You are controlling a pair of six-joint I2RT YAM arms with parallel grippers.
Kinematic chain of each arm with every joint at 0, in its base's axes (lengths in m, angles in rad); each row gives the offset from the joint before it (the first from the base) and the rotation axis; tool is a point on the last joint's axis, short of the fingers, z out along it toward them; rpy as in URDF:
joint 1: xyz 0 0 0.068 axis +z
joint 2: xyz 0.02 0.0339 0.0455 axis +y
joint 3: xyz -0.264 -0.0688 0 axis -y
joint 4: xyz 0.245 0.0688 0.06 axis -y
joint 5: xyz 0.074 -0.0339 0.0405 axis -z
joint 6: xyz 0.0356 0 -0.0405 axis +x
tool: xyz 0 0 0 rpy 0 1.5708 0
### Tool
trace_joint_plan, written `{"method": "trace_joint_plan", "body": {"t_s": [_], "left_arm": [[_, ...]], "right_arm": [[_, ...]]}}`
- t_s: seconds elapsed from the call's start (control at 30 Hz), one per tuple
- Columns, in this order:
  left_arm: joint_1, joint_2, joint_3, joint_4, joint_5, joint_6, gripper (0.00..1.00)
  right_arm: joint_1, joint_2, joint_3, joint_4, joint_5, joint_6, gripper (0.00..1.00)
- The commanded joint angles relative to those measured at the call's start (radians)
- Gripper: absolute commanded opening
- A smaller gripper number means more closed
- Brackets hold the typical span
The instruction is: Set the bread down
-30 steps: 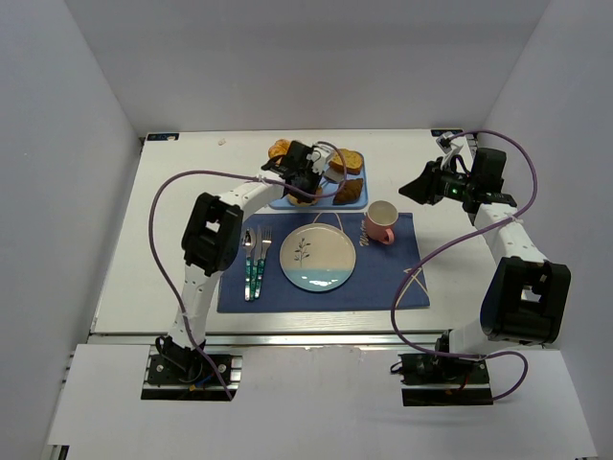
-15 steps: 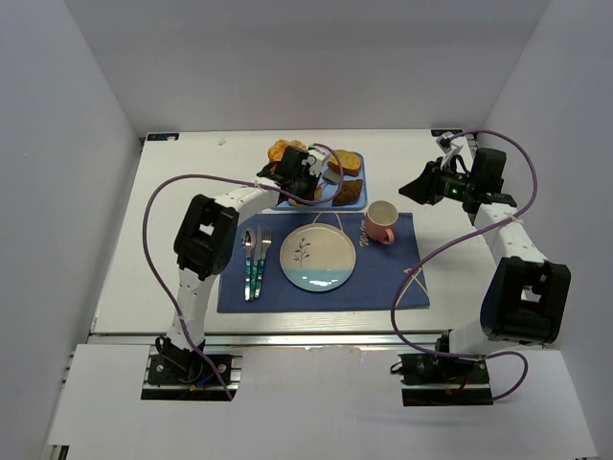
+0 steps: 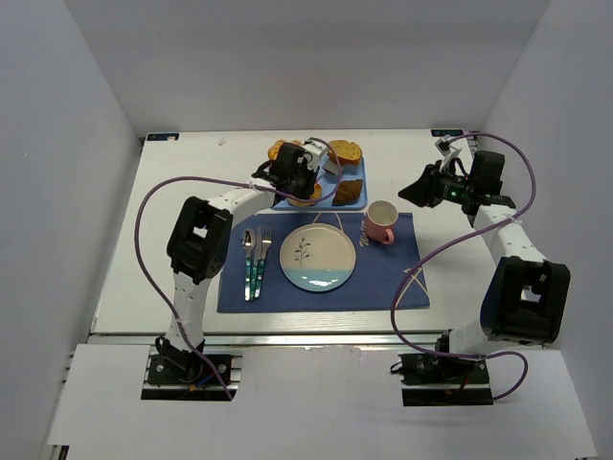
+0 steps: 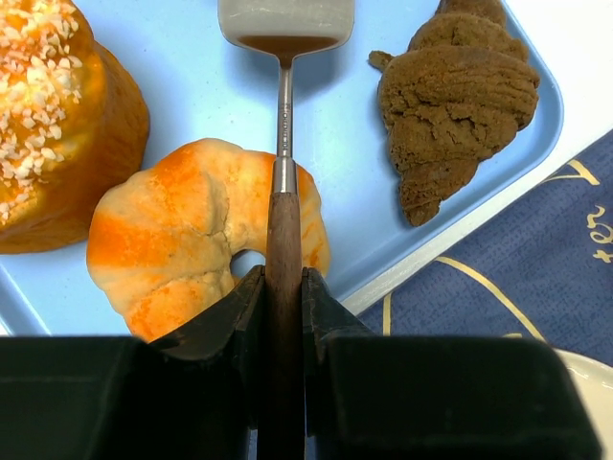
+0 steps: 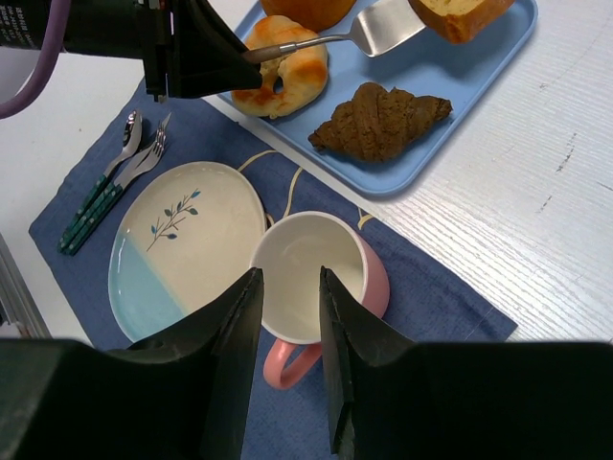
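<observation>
The bread [image 3: 345,150] is a golden-tan slice at the far right of the blue tray [image 3: 326,178]. It also shows at the top edge of the right wrist view [image 5: 460,14], and it is out of the left wrist view. My left gripper [image 3: 295,174] [image 4: 284,278] is shut on the wooden handle of a spatula [image 4: 283,125] above the glazed donut [image 4: 192,240]. The spatula blade [image 5: 388,24] is just above the tray with its tip at the bread's edge. My right gripper [image 3: 410,188] [image 5: 287,307] is open and empty, in the air above the pink mug [image 5: 316,278].
The tray also holds a dark brown croissant [image 4: 460,96] and a sugar-topped bun [image 4: 48,125]. A navy placemat [image 3: 393,278] carries a round plate [image 3: 317,257], the mug [image 3: 381,222] and cutlery [image 3: 255,259]. White walls stand at the back and sides.
My left gripper has risen slightly with the spatula. The bread has moved towards the far edge of the tray. The right arm has stayed still.
</observation>
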Motion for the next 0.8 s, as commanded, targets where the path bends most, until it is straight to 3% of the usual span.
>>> {"method": "trace_joint_plan", "body": {"t_s": [0.0,0.57,0.77], "left_arm": [[0.004,-0.107,-0.013,0.071,0.024,-0.011,0.00],[0.003,-0.302,-0.120,0.079,0.032,-0.001,0.00],[0.003,-0.443,-0.260,0.063,0.046,0.005,0.00]], "right_arm": [[-0.006,-0.012,-0.006,0.028,-0.010,-0.019,0.36],[-0.006,-0.012,-0.007,0.020,-0.009,-0.040,0.36],[-0.006,-0.018,-0.009,0.005,-0.001,-0.062,0.36]]}}
